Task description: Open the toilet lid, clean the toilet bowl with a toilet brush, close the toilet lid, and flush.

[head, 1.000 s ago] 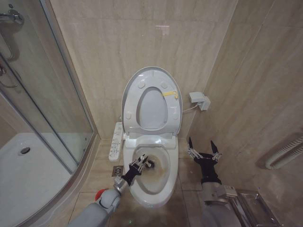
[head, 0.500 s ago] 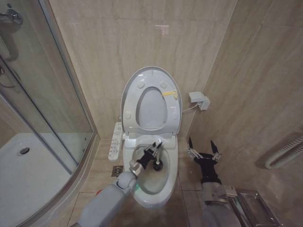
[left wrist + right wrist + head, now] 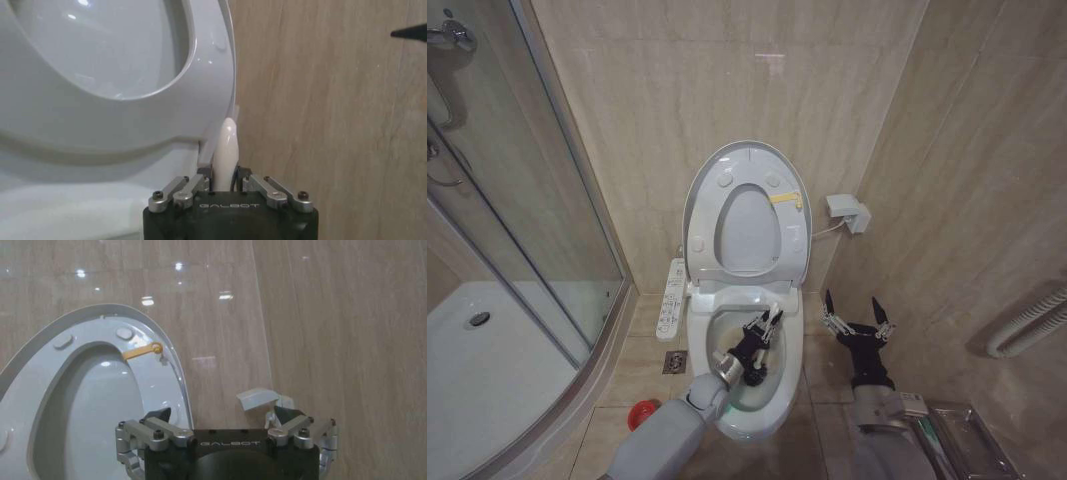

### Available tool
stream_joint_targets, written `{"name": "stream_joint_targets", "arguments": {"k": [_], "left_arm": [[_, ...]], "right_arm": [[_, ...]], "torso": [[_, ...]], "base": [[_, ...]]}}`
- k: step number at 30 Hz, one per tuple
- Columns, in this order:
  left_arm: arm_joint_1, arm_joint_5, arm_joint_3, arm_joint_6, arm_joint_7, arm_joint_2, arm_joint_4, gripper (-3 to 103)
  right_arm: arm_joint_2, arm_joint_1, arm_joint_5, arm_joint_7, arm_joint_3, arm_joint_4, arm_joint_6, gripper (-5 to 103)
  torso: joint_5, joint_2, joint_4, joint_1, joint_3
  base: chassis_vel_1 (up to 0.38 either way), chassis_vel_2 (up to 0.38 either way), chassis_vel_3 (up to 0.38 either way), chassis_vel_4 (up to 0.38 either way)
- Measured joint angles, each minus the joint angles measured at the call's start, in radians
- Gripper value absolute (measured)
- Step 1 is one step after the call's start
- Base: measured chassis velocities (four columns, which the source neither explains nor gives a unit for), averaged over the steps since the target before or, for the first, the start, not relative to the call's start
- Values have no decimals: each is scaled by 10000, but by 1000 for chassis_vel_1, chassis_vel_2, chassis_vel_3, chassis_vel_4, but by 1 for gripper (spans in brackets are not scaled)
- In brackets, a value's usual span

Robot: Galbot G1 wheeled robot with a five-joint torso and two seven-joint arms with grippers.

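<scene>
Two grippers showing. Left gripper (image 3: 760, 338) is reaching over the toilet bowl (image 3: 795, 345), fingers clamped on the white handle of the toilet brush (image 3: 225, 150); the dark bristle head is sitting down inside the bowl, near its middle. Toilet lid (image 3: 701, 190) is standing raised against the back wall, seat up with it. Right gripper (image 3: 855, 318) is hanging idle beside the bowl's right edge, fingers spread wide, gripping nothing. Red holder (image 3: 642, 412) is resting on the floor off the bowl's front-left.
</scene>
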Motion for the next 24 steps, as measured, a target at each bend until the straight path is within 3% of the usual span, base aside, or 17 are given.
{"name": "stream_joint_targets", "arguments": {"k": [9,18,24], "left_arm": [[-358,0,6,11,88,-55,148,22],[-825,-50,179,-12,351,-711,310,21],[-532,-82,523,-297,578,-552,993,21]], "right_arm": [[0,0,0,0,0,0,0,100],[0,0,0,0,0,1,0,100],[0,0,0,0,0,1,0,100]], "torso": [[3,-1,4,1,3],[3,-1,-1,1,3],[0,0,0,0,0]], "base": [[0,0,0,0],[0,0,0,0],[0,0,0,0]]}}
